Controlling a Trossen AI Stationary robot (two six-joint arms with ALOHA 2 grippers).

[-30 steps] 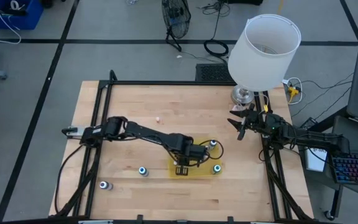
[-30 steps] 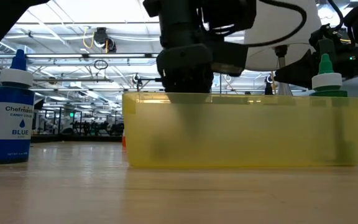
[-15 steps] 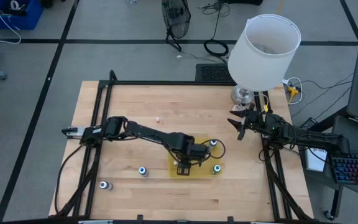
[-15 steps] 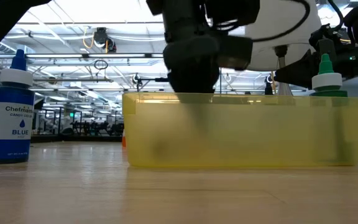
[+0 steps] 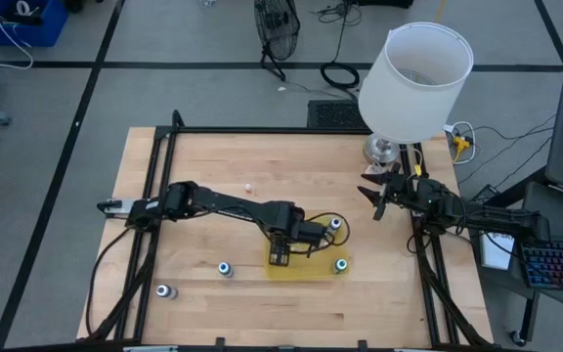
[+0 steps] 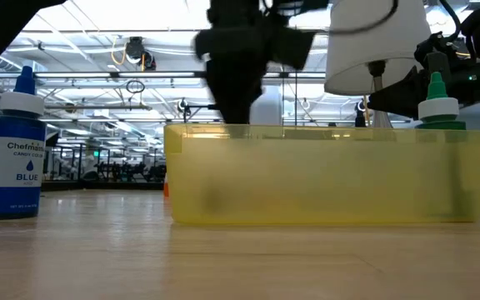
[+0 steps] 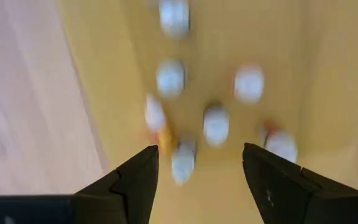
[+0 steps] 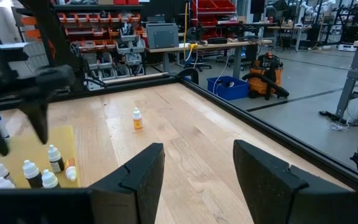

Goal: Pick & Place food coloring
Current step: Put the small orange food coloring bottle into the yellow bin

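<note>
Loose bottles, left: We see two larger food coloring bottles standing on the tabletop [image 5: 203,166] left of the tray, one [image 5: 163,291] near the front edge, one [image 5: 225,268] closer to the tray. The low view shows a blue bottle [image 6: 16,150] upright; we cannot tell which of the two it is.
Left hand: The left hand [image 5: 279,256] hangs over the yellow tray [image 5: 306,270], fingers spread and holding nothing in its wrist view.
Tray contents: Several small white-capped bottles [image 7: 216,124] stand inside the tray, and an orange one lies tipped over. One blue-topped and one green-topped bottle sit at the tray's right end.
Stray bottle: One tiny bottle [image 5: 248,190] stands alone at mid-tabletop, well apart from the tray.
Handling: We judge these light, stiff plastic bottles, smooth-sided and easy to tip. We would pinch the body below the cap, squarely from above.
Right hand: The right hand [image 5: 379,198] waits beside the lamp [image 5: 413,83], fingers apart, empty.
Hard to read: The left wrist view is blurred, so we cannot count bottles or read labels. The tray wall hides its contents in the low view, where a green bottle [image 6: 437,107] shows only its top.
</note>
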